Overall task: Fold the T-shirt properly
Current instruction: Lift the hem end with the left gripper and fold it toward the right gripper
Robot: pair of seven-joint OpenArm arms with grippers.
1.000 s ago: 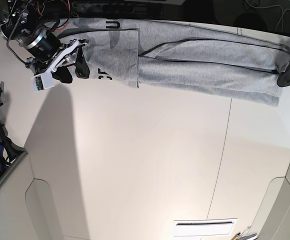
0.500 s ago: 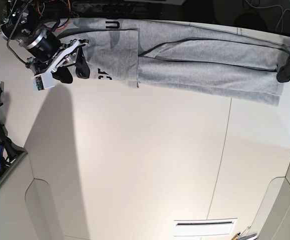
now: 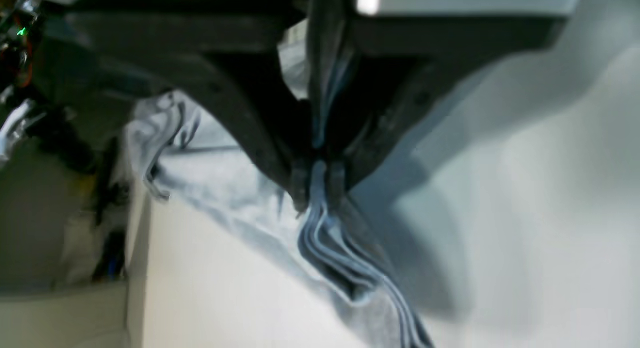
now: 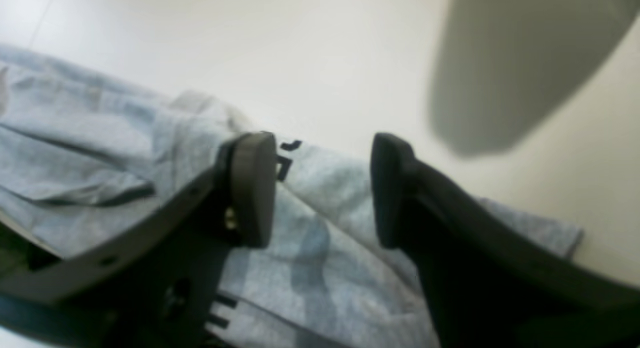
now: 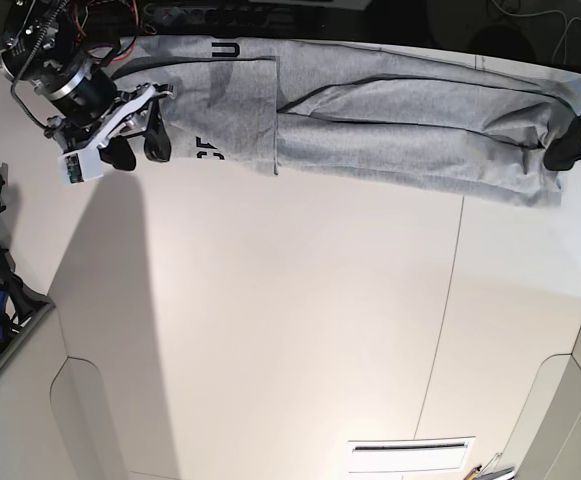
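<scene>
The T-shirt (image 5: 390, 120) lies stretched in a long band along the far edge of the counter (image 5: 290, 330). The left gripper (image 3: 318, 180) has its jaws clamped on bunched hem layers; the right gripper (image 4: 322, 188) hovers with jaws apart over the lettered end. A thin pinch could slip, or drop 1 of its layers, skewing the fold. The counter is smooth and pale, with clutter beyond its edges.

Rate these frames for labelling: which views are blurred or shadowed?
Left wrist: blurred, the dark claw shut on T-shirt folds. Right wrist: soft focus, open claw above the lettering, large shadow on the table. Base: sharp, though wide-angle bent.
</scene>
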